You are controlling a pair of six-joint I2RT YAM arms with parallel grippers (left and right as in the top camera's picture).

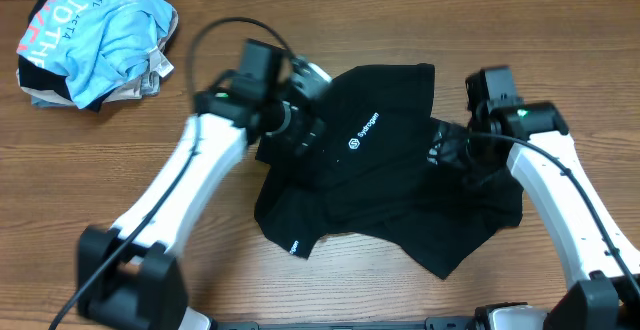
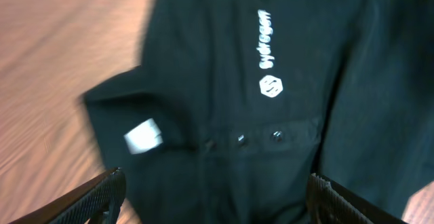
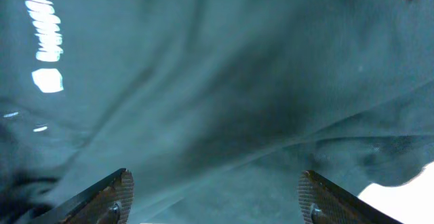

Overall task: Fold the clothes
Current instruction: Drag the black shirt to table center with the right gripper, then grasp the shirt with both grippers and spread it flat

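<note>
Polo point(image 1: 380, 200) rumpled mid-table point(image 1: 120, 150), logo point(image 2: 270, 87) up; left gripper point(image 2: 215, 178) wide, empty, above buttons point(image 2: 258, 137); right gripper point(image 3: 215, 175) wide, empty, low over creased body; risks: pinch grabs stacked layers, drags whole shirt askew; unsmoothed wrinkles set crooked fold.
</note>
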